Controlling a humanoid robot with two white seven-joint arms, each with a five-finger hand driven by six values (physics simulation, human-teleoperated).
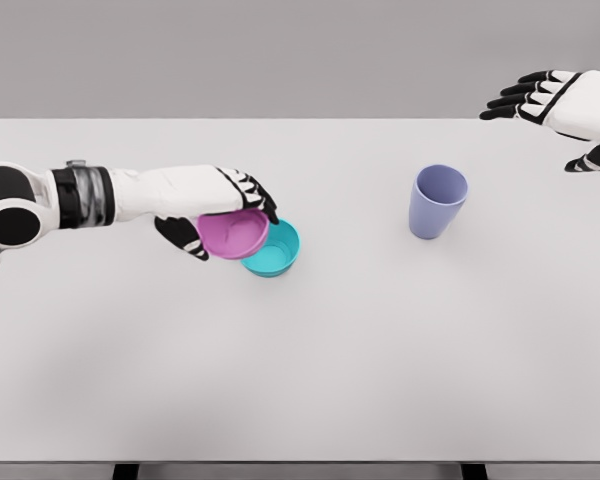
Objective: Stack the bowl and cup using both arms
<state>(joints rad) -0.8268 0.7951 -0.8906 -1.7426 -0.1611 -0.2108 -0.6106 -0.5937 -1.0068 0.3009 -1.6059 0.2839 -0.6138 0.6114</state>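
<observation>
Pink bowl [233,233] held tilted over the teal bowl [274,250], left of table [300,380] centre.
Both bowls and the upright lilac cup [438,201], well off to the right, look empty. Left hand [215,208] is clamped on the pink rim; right hand [552,112] hovers at the far right corner, fingers spread.

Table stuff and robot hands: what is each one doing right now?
Pink bowl: tilted, held over the teal bowl.
Teal bowl: upright on the table.
Purple cup: upright, untouched.
Left robot hand: gripping the pink bowl.
Right robot hand: open, holding nothing.
</observation>
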